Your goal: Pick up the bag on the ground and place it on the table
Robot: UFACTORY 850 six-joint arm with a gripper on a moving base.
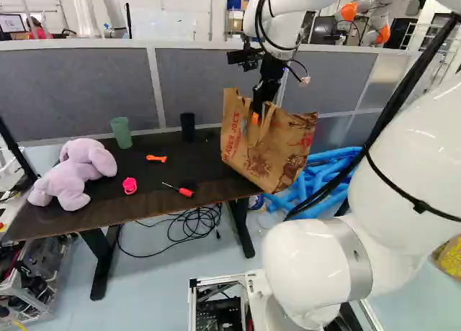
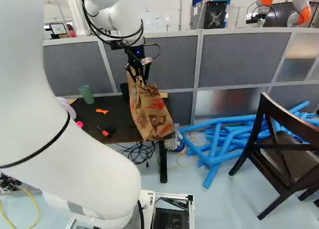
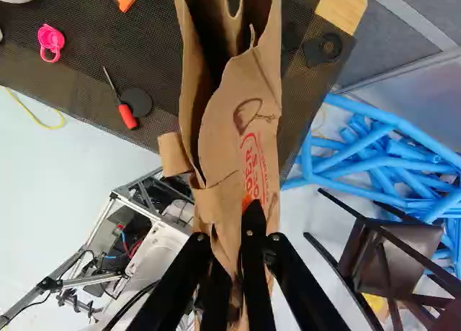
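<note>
Gripping one paper bag (image 1: 268,157), one black hand (image 1: 259,112), one table (image 1: 148,181), two cups (image 1: 122,134)

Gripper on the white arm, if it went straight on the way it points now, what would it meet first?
Most likely the body of the paper bag, which hangs from the gripper just below the jaws. Beyond it, perhaps the table or the floor; depth is unclear.
</note>
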